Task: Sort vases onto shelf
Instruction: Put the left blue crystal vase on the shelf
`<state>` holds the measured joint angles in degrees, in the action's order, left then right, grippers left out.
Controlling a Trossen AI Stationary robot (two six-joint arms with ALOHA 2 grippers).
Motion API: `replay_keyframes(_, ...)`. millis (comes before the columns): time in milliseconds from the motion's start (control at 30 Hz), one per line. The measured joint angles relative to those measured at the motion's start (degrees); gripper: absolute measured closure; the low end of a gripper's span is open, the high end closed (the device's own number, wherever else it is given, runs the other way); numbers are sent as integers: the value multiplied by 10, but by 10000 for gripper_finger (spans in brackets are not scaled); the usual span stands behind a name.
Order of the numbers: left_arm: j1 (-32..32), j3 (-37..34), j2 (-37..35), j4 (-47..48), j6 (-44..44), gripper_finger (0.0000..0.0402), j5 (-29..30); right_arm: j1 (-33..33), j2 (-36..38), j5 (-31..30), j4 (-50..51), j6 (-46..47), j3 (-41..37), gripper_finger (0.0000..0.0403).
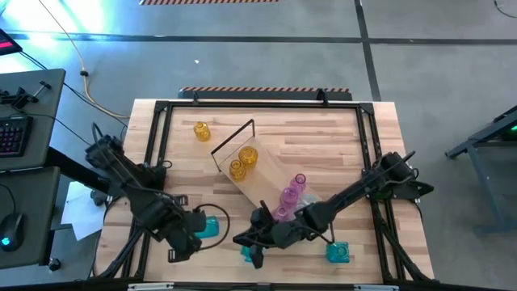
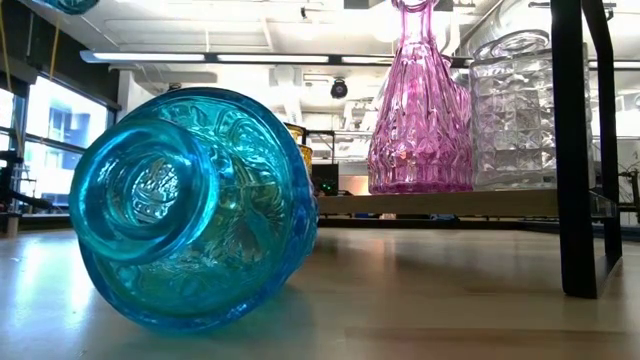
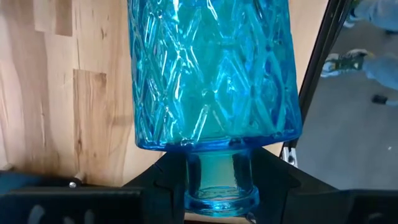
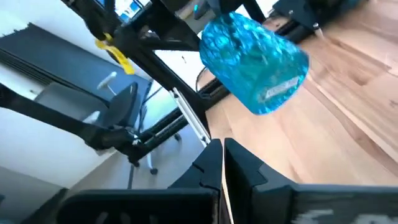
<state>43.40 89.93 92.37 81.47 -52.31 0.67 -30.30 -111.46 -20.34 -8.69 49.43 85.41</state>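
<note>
Lower left of the high view: the left gripper point(image 1: 196, 229) pinches a teal vase point(image 1: 208, 227) by its narrow neck, apparently bound for the shelf point(image 1: 266, 174) at centre. The right gripper point(image 1: 257, 242), lower centre, is pressed together and empty.

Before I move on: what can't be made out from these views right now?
- High view: the teal vase is half hidden by the left gripper; whether it touches the table is unclear.
- Low view: the pink vase and clear vase tops are cut off by the edge.
- High view: a small teal object under the right gripper is too hidden to identify.
</note>
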Motion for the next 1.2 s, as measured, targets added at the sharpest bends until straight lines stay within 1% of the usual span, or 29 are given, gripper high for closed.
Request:
replay_keyframes(133,-4,0,12,-6,19,290,-8,-15,6,-41,3,-26,9,403)
replay_keyframes(200,-7,0,17,-9,28,289,-16,-17,7,-36,23,-39,31,403)
replay_keyframes(333,-8,0,25,-7,45,289,-14,-9,4,-33,126,-49,75,403)
replay_keyframes(433,-22,0,23,8,67,289,-1,-2,2,-38,207,-63,118,403)
replay_keyframes(533,-58,0,18,12,109,290,9,12,4,-42,319,-69,177,403)
replay_keyframes(700,-143,0,18,10,205,290,13,54,4,-47,514,-80,264,403)
replay_keyframes(767,-176,0,18,6,239,290,13,70,5,-23,587,-75,291,403)
replay_keyframes(867,-220,0,18,-7,271,290,13,93,5,35,665,-65,299,403)
replay_keyframes(933,-240,0,18,-23,283,290,12,103,3,63,685,-64,299,403)
replay_keyframes(1033,-258,0,18,-62,290,290,5,111,-6,84,674,-65,301,403)
replay_keyframes(1133,-263,0,25,-110,290,290,-18,113,-28,97,666,-64,301,403)
replay_keyframes(1200,-259,-2,29,-109,284,290,-20,115,-43,105,666,-66,301,403)
